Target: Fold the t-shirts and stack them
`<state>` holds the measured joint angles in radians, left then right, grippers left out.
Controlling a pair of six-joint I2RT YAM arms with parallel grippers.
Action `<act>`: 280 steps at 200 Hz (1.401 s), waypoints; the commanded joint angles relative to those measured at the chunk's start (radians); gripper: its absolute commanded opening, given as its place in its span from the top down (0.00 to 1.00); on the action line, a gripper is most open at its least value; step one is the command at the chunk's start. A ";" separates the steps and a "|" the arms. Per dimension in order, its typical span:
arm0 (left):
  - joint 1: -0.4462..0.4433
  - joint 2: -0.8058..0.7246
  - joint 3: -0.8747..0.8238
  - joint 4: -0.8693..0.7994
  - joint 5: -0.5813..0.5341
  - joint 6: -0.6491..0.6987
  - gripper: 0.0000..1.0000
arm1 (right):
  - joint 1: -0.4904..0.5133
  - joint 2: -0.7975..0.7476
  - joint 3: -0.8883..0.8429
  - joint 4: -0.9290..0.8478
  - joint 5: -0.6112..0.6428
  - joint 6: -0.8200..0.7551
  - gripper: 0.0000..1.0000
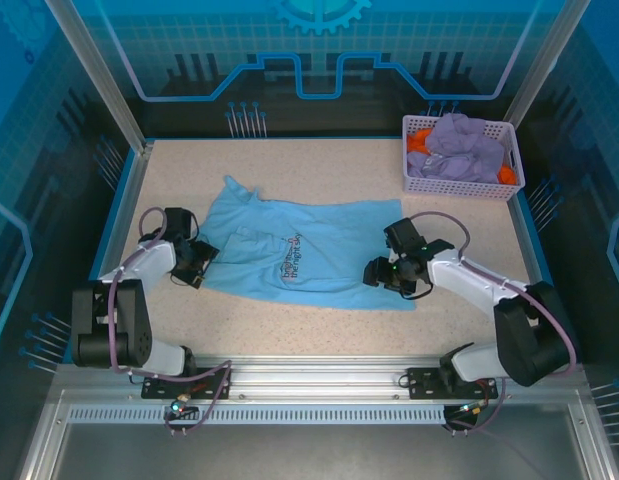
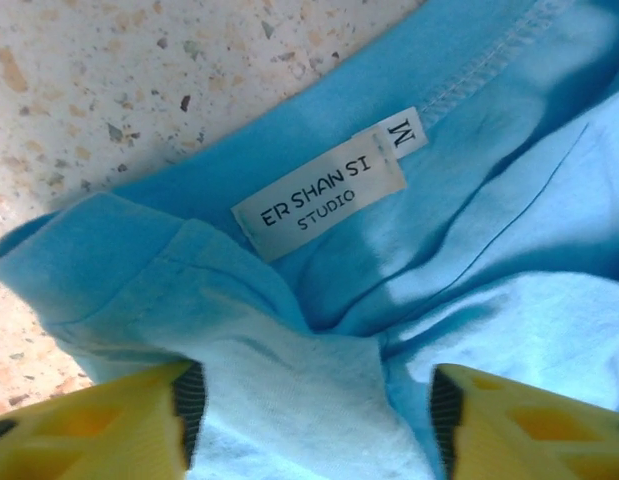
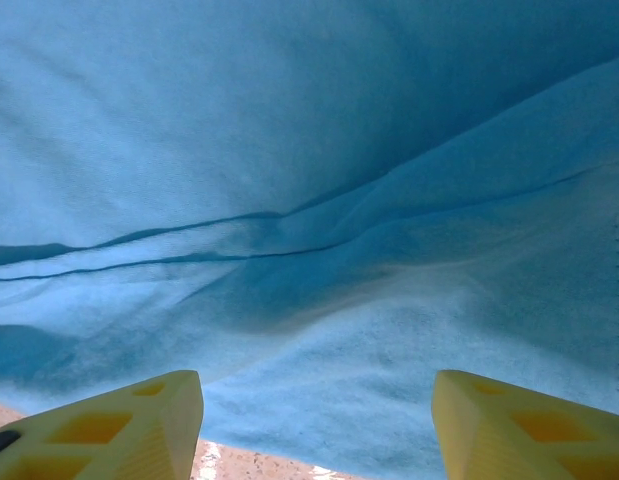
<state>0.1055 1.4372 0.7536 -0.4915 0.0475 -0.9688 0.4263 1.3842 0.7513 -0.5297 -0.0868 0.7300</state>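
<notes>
1. The sky-blue t-shirt (image 1: 334, 235) is lying spread on the desk (image 1: 289, 165) between the two arms. Its long axis is running left to right, with the chest lettering (image 1: 287, 258) near the middle.
2. The neck end is pointing toward the left arm, and the left gripper (image 1: 196, 262) is sitting right at that edge. In the left wrist view the neck label (image 2: 319, 195) is lying just ahead of the yellow fingers (image 2: 129, 420).
3. The left gripper is standing spread, with a mound of neck cloth rising between its fingers. The pads are flanking that cloth, but nothing is showing it squeezed.
4. The opposite end is lying toward the right arm, and the right gripper (image 1: 379, 273) is resting at the near right part of the shirt. It is also standing spread, pinching nothing. In the right wrist view the rumpled cloth is stretching away ahead of the fingers (image 3: 129, 430), and a sliver of bare desk is showing between them at the near edge.
5. In my judgement the coming move is turning on this crosswise layout. Each arm is nearest its own end, left for the neck and right for the far end, so a matched pinch would be lifting the shirt along its length.
6. The lavender-purple t-shirt (image 1: 464, 145) and the orange t-shirt (image 1: 421, 140) are sitting bunched in the mesh basket (image 1: 414, 185) at the far right corner, well apart from both grippers.
</notes>
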 commanded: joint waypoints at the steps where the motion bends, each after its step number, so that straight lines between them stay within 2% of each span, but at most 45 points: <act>1: 0.028 -0.005 -0.025 -0.012 0.018 0.018 0.47 | -0.014 0.024 -0.017 -0.004 -0.002 0.029 0.38; 60: 0.090 -0.059 -0.071 -0.043 0.030 0.057 0.80 | -0.084 0.042 -0.048 0.005 -0.027 0.055 0.38; 106: 0.132 -0.154 -0.131 -0.095 0.039 0.079 0.88 | -0.152 0.078 -0.069 0.006 -0.057 0.074 0.37; 130: 0.148 -0.203 -0.175 -0.122 0.031 0.083 0.89 | -0.180 0.093 -0.079 0.018 -0.081 0.081 0.37; 156: 0.203 -0.240 -0.209 -0.142 0.028 0.095 0.89 | -0.193 0.090 -0.086 0.023 -0.094 0.092 0.35; 169: 0.229 -0.262 -0.230 -0.140 0.022 0.101 0.85 | -0.204 0.087 -0.089 0.025 -0.103 0.094 0.34; 180: 0.256 -0.268 -0.242 -0.137 0.010 0.106 0.75 | -0.215 0.086 -0.091 0.028 -0.114 0.094 0.33; 205: 0.341 -0.251 -0.250 -0.093 0.050 0.134 0.68 | -0.232 0.093 -0.089 0.036 -0.131 0.090 0.32; 221: 0.371 -0.244 -0.222 -0.100 0.065 0.143 0.72 | -0.239 0.092 -0.082 0.028 -0.132 0.083 0.31; 234: 0.382 -0.269 -0.217 -0.109 0.048 0.139 0.80 | -0.247 0.085 -0.079 0.022 -0.128 0.077 0.30; 243: 0.386 -0.289 -0.224 -0.102 0.052 0.137 0.80 | -0.252 0.082 -0.078 0.020 -0.126 0.073 0.30; 252: 0.386 -0.299 -0.226 -0.100 0.062 0.140 0.73 | -0.251 0.079 -0.078 0.025 -0.134 0.064 0.30; 262: 0.386 -0.300 -0.224 -0.103 0.077 0.145 0.59 | -0.248 0.078 -0.075 0.025 -0.150 0.056 0.30; 280: 0.387 -0.312 -0.226 -0.113 0.108 0.149 0.40 | -0.226 0.045 -0.081 0.031 -0.152 0.052 0.29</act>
<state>0.4793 1.1500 0.5152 -0.5861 0.1074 -0.8295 0.1978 1.4448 0.6926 -0.4934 -0.2710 0.8078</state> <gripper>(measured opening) 0.498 0.703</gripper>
